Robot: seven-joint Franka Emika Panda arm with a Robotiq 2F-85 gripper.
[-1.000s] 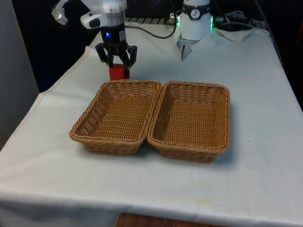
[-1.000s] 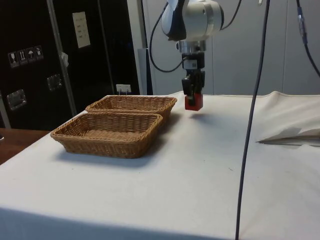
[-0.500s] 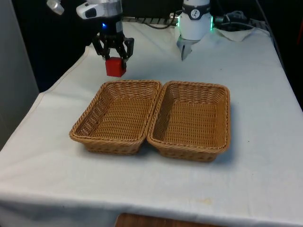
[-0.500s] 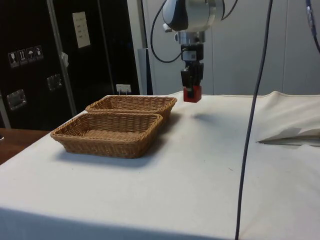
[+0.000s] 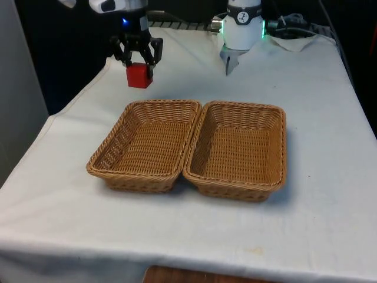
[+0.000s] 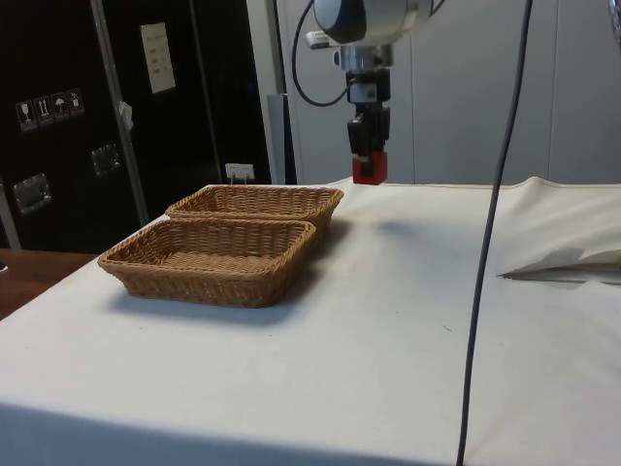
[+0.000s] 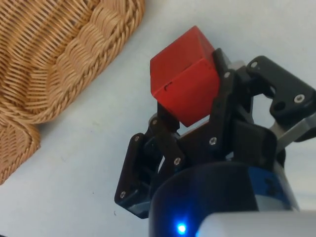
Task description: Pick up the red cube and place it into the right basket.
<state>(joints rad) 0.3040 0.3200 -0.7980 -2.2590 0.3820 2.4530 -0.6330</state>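
The red cube (image 5: 139, 75) hangs in the air above the white cloth, behind the far edge of the basket on the front view's left (image 5: 115, 152). My gripper (image 5: 139, 63) is shut on the cube, fingers pressing two opposite faces. The side view puts the cube (image 6: 369, 167) well above the table, beyond the baskets' far ends. Seen from the wrist, the cube (image 7: 185, 74) sits slightly tilted between the black fingers (image 7: 167, 123), with woven basket rim (image 7: 74, 59) close by. The basket on the front view's right (image 5: 277, 153) holds nothing.
The two wicker baskets stand side by side, touching, in the table's middle. A white stand base (image 5: 238, 35) with cables sits at the table's far end. Folded white cloth (image 6: 568, 257) lies on the table in the side view.
The gripper has risen with the red cube, lifting it off the cloth, and shifted slightly toward the front view's left.
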